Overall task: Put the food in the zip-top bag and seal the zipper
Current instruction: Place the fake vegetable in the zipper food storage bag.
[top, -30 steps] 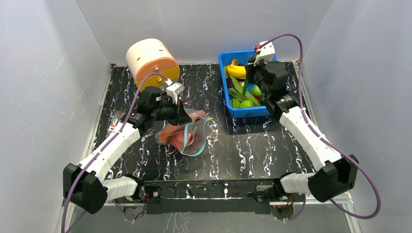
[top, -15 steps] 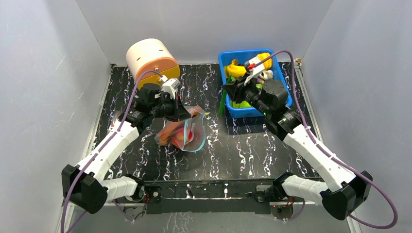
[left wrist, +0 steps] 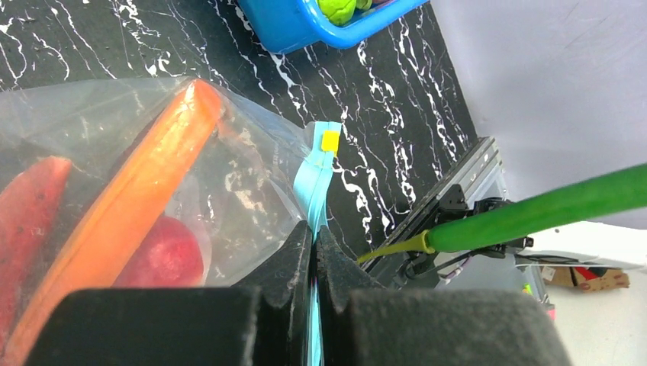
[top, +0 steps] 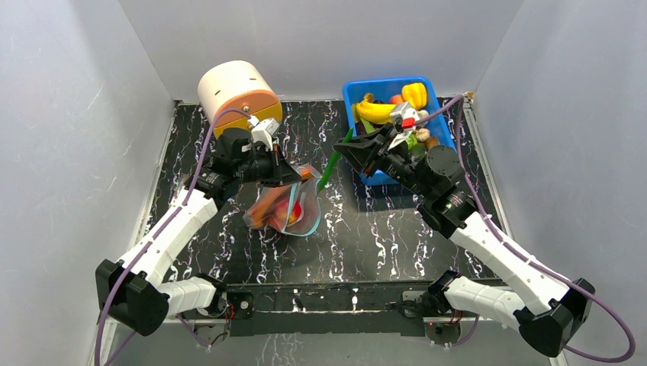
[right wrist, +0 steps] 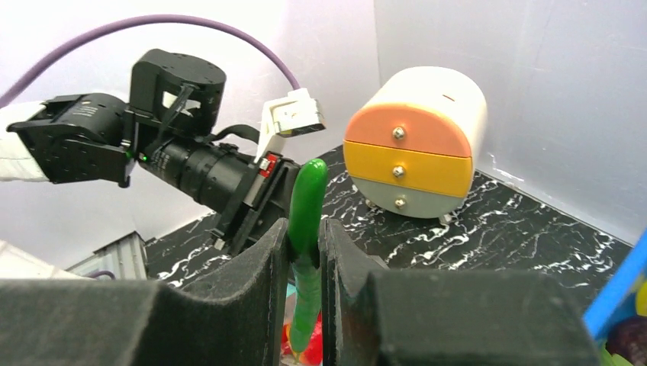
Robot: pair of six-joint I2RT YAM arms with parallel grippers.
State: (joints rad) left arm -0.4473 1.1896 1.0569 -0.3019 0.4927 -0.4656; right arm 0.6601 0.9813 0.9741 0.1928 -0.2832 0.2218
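Your left gripper (left wrist: 314,238) pinches the zipper (left wrist: 317,175); your right gripper (right wrist: 305,238) clamps a long green vegetable (right wrist: 309,191) just off the blue bin's (top: 385,81) edge.

The zip-top bag (top: 307,207) lies left of centre on the table (top: 381,236), with pieces of food (top: 281,213) inside it. Behind it, in the far left corner, stands a drawer unit (top: 238,95). A bin (top: 385,81) with more toys sits far right. The left fingers (left wrist: 286,263) pinch the zipper (left wrist: 314,183) at the bag's far edge. Between bag and bin, above the table, the right fingers (right wrist: 263,259) clamp a long toy vegetable (top: 329,165).
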